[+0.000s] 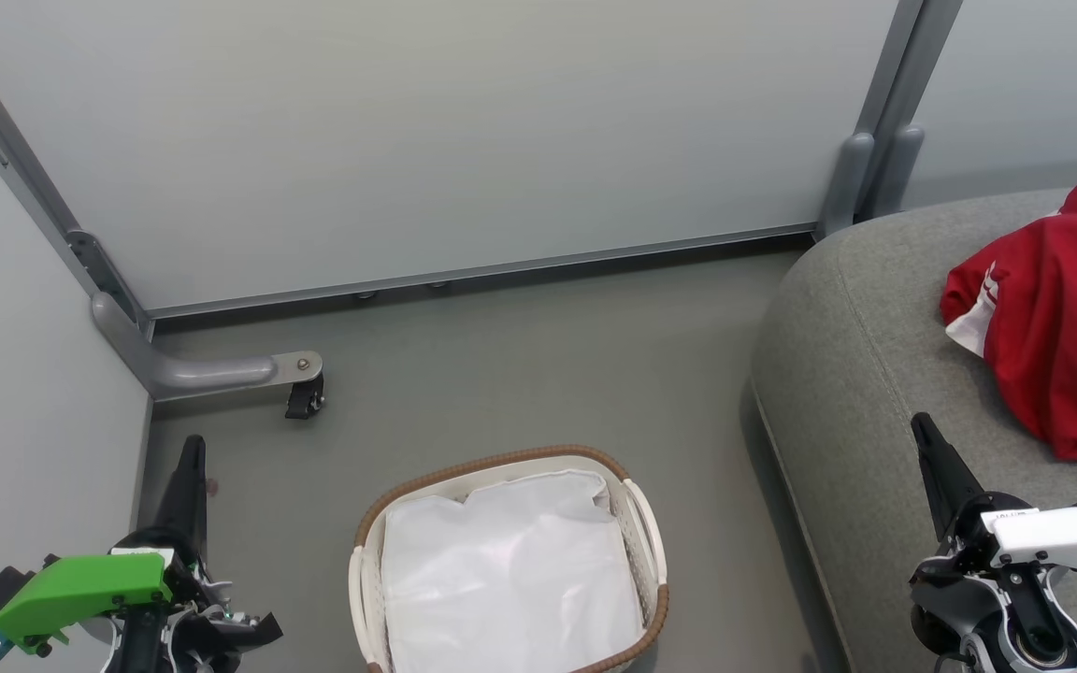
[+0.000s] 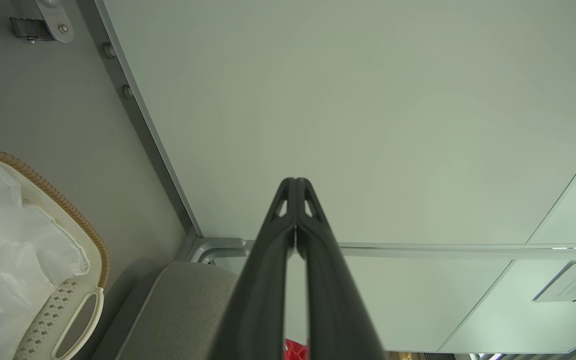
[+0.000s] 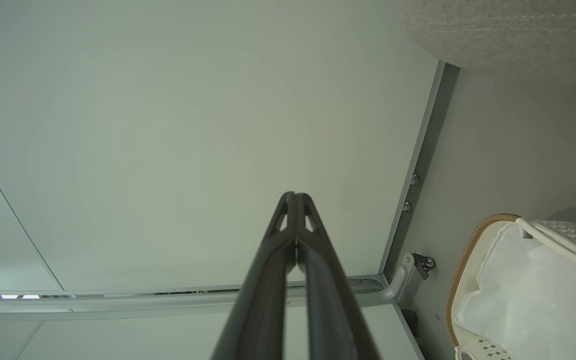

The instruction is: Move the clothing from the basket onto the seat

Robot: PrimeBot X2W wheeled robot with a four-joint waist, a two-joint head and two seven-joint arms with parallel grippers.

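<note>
Red clothing (image 1: 1053, 318) sits on the seat (image 1: 856, 355) at frame right; the basket (image 1: 501, 460) at bottom centre holds just its white liner (image 1: 510, 570). Both the left gripper (image 1: 189, 477) and right gripper (image 1: 933, 458) are pinched shut, empty. Looks done to me, so I'd just park them clear of the pile.

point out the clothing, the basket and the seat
clothing (image 1: 1062, 318), head view, middle of the red fabric
basket (image 1: 501, 456), head view, brown woven rim
seat (image 1: 856, 355), head view, bare grey cushion top

Bright red fabric clothing (image 1: 1062, 318): one heap lay far right.
Oval cream perforated plastic basket (image 1: 492, 461): one stood near.
Large grey upholstered seat (image 1: 838, 355): one stood right.
</note>
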